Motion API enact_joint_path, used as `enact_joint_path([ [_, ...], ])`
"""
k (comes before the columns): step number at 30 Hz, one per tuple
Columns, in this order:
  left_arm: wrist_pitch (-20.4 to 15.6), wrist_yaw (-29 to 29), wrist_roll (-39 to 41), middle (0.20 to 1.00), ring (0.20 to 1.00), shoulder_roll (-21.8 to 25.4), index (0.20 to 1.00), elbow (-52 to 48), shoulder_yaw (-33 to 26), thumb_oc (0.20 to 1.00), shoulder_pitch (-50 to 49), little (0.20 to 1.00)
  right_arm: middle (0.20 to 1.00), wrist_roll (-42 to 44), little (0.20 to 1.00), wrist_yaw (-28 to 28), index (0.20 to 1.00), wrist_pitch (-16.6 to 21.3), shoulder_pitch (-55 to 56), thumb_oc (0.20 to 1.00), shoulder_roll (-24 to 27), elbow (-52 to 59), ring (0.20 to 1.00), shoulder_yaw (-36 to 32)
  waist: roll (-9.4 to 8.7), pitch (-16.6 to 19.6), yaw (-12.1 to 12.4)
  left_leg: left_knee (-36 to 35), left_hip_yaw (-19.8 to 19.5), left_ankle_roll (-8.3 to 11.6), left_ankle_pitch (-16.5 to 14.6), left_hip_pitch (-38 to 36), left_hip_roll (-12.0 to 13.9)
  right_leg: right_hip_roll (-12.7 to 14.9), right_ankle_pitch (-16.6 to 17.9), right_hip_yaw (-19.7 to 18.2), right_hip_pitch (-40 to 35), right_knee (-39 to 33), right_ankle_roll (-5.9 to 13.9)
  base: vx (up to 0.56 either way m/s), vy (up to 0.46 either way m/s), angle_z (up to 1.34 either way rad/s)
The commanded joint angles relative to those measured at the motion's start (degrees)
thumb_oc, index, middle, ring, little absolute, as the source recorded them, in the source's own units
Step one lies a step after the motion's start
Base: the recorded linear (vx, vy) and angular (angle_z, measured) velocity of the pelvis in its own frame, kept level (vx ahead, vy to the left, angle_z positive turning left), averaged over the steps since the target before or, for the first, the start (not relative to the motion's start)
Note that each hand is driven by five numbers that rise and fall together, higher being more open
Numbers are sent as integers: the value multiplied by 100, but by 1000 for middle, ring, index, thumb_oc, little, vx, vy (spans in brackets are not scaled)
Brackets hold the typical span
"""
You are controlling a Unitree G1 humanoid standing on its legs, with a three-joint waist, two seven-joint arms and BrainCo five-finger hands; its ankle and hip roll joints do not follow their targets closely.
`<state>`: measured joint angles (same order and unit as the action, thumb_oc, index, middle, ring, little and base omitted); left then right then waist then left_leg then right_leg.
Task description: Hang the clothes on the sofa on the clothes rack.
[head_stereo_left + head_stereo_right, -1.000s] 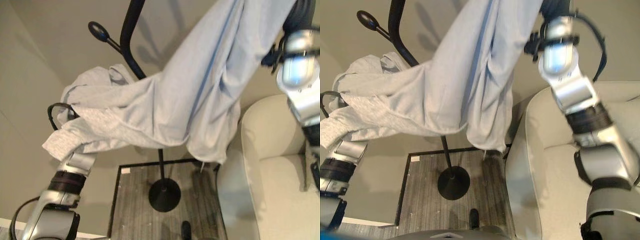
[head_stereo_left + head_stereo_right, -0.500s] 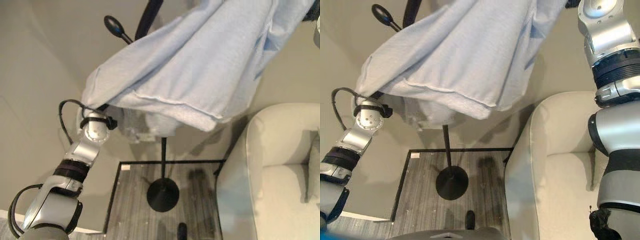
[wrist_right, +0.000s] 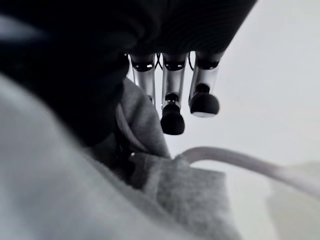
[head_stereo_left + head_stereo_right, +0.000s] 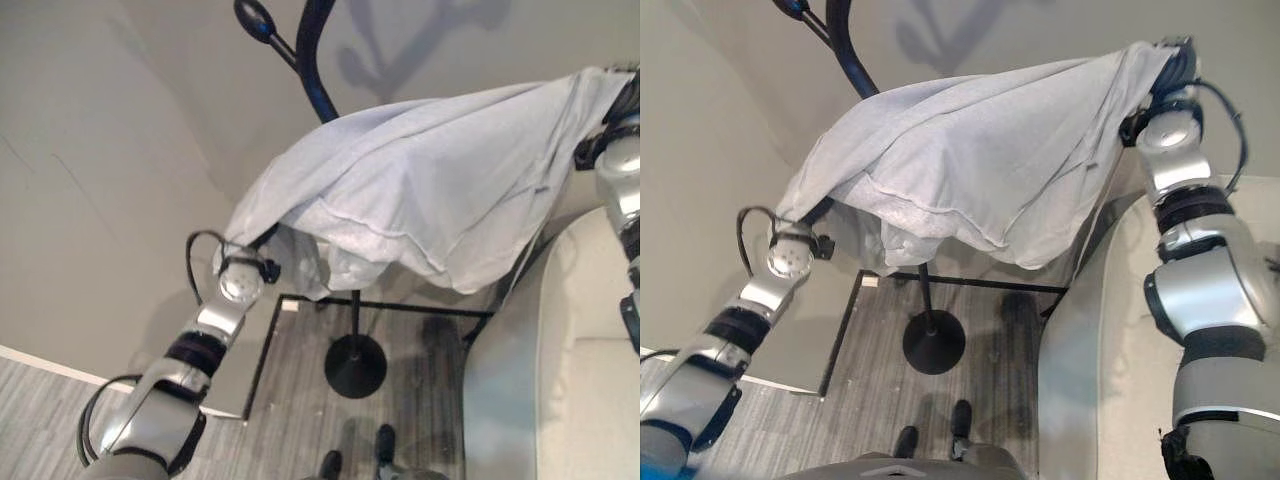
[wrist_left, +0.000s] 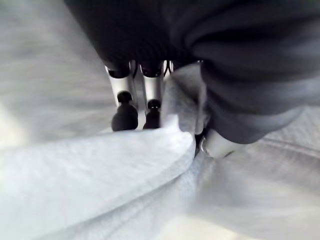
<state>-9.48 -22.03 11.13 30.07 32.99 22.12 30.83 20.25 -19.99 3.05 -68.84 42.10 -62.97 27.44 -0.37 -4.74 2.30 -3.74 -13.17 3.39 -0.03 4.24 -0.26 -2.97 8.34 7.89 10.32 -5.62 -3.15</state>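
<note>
we see a pale grey-blue garment (image 4: pixel 970 160) stretched wide in the air between the two arms, sagging in the middle like a canopy. it is a soft knit with a faint heathered texture, and a stitched hem (image 4: pixel 940 225) runs along its lower edge in a loose curve. folds gather toward the right end, where the cloth bunches up, and a darker tucked-under layer hangs below the hem near the pole. the garment is held up in front of the rack (image 4: pixel 320 90), whose dark curved pole rises behind the cloth and ends in a knobbed hook (image 4: pixel 255 18) above it. the rack's thin stem comes down beneath the cloth to a round black base (image 4: pixel 355 365) on a dark-framed mat (image 4: pixel 1000 340). from these views we cannot tell whether the cloth touches the rack.

the left robot hand (image 5: pixel 135 95) sits under the left end of the garment; in its wrist view the fingers (image 5: pixel 124 115) curl down into the fabric, with a thick fold bunched against them and the thumb, so it has hold of the cloth. the right robot hand (image 3: pixel 172 95) is at the raised right end; its wrist view shows a wad of grey cloth pinched at the palm by the thumb, while the fingers (image 3: pixel 172 120) hang bent above it.

a cream sofa (image 4: pixel 1090 380) stands to the right, beside the mat.
</note>
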Motion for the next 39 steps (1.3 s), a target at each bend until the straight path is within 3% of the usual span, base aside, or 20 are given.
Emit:
enact_joint_path([
  [1, -236, -39, 352, 200, 200, 234, 200, 56, -248, 200, 170, 200, 200, 55, 200, -252, 200, 280, -320, 200, 76, 87, 200, 26, -515, 77, 58, -126, 623, 128, 23, -351, 130, 344, -874, -523, -786, 62, 697, -42, -3, 0],
  [11, -256, -114, 812, 216, 216, -692, 216, -67, -388, 216, -753, 216, 200, 423, 200, -391, 200, 692, 1016, 200, -1041, 1909, 200, -492, -557, -36, -81, -126, 808, 26, -169, -433, 119, 320, -820, -761, -805, 62, 657, -40, 9, -7],
  [12, -258, -129, 841, 881, 881, -786, 881, -90, -391, 881, -847, 881, 200, 441, 200, -399, 200, 718, 1170, 200, -1145, 2122, 200, -513, -570, -34, -89, -126, 830, 14, -186, -451, 127, 315, -821, -795, -813, 62, 654, -38, 24, -22],
  [13, -256, -112, 905, 1000, 1000, -885, 1000, -130, -403, 1000, -956, 1000, 200, 451, 200, -363, 200, 751, 1330, 200, -1270, 2349, 200, -519, -582, -39, -106, -126, 857, 5, -200, -469, 128, 309, -814, -818, -816, 62, 651, -23, 14, -20],
  [18, -226, 32, 1106, 1000, 1000, -1158, 1000, -300, -444, 1000, -1433, 1000, 200, 427, 200, -50, 200, 772, 2046, 200, -1461, 3408, 200, -336, -643, -34, -146, -126, 931, -30, -267, -572, 139, 285, -787, -946, -856, 62, 638, -20, 7, -14],
  [19, -225, 32, 1106, 1000, 1000, -1158, 1000, -303, -443, 1000, -1439, 1000, 780, 425, 780, -51, 780, 768, 2055, 780, -1461, 3415, 780, -337, -642, -31, -143, -126, 934, -30, -268, -574, 140, 284, -787, -948, -858, 62, 638, -19, 3, -8],
  [20, -220, 54, 1135, 1000, 1000, -1184, 1000, -343, -453, 1000, -1533, 1000, 1000, 428, 1000, 4, 1000, 757, 2164, 1000, -1449, 3566, 1000, -279, -658, -29, -146, -126, 946, -36, -280, -597, 142, 277, -784, -975, -870, 62, 636, -26, 4, -8],
  [23, -150, 168, 1237, 1000, 1000, -1223, 1000, -474, -442, 1000, -1768, 1000, 1000, 635, 1000, 326, 1000, 662, 2430, 1000, -1434, 3899, 1000, -6, -697, -29, -178, -126, 1006, -53, -303, -647, 146, 264, -758, -1039, -895, 62, 635, -46, 14, -18],
  [30, -36, 190, 1012, 1000, 1000, -1225, 1000, -727, -432, 1000, -1973, 1000, 1000, 517, 1000, 414, 1000, 453, 2934, 1000, -1753, 3916, 1000, 114, -714, -12, -157, -126, 1070, -101, -343, -712, 133, 260, -705, -1111, -931, 62, 643, -17, 8, -3],
  [35, 117, 197, 822, 1000, 1000, -1246, 1000, -526, -546, 1000, -2264, 1000, 1000, 92, 1000, 260, 1000, 269, 3495, 1000, -1942, 3883, 1000, -159, -634, 46, -170, -126, 1105, -143, -371, -746, 102, 284, -681, -1128, -951, 62, 655, -8, 44, -10],
  [39, 205, 15, 1077, 1000, 1000, -1321, 1000, -151, -1027, 1000, -2558, 1000, 1000, -564, 1000, 31, 1000, 61, 4084, 1000, -1933, 4137, 1000, -525, -565, 138, -201, -126, 1154, -176, -404, -784, 87, 301, -659, -1153, -967, 62, 680, -4, 43, -4],
])
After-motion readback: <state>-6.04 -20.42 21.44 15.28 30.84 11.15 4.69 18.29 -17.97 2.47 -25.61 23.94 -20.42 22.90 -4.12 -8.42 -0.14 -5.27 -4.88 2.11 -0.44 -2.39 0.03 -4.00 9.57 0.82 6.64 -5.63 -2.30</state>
